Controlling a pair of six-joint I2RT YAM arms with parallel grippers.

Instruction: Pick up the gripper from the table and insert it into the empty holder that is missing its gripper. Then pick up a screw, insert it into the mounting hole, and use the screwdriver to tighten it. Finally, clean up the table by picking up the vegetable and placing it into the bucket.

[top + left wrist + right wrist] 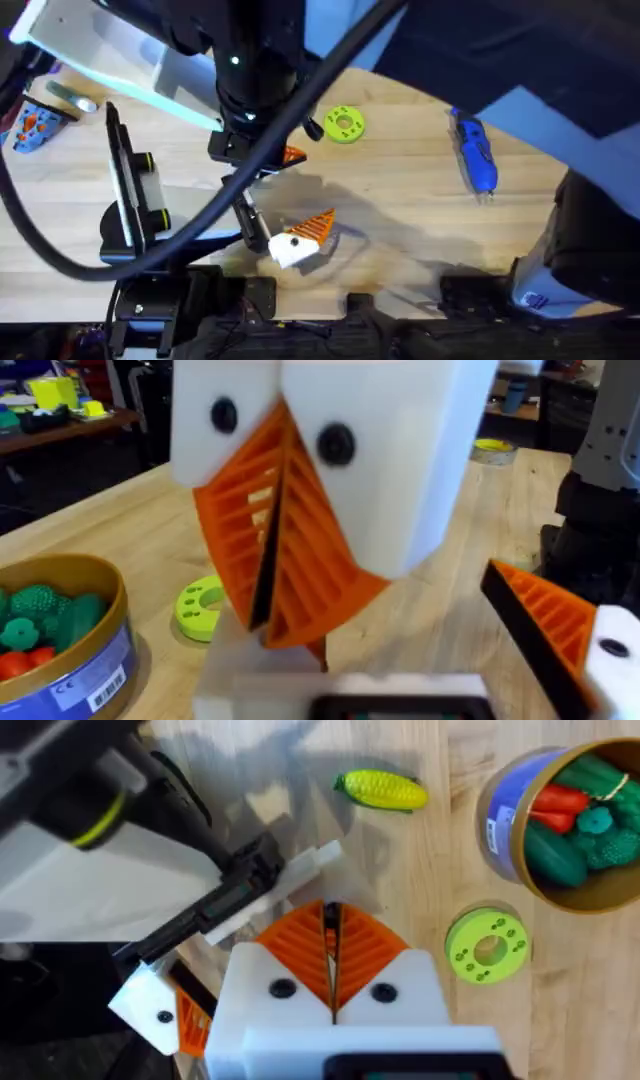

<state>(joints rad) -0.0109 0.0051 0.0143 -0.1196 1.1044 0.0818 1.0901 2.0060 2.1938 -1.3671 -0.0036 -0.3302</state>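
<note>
The right tool (330, 910), pads closed together, should be opened and centred over the yellow vegetable before pinching.

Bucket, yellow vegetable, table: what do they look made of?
The bucket: likely metal, going by its shiny gold rim and glossy blue printed band. The yellow vegetable: probably moulded plastic or rubber, with a bumpy, slightly shiny skin. The table: pale wood or wood veneer, matte, with grain lines visible.
</note>
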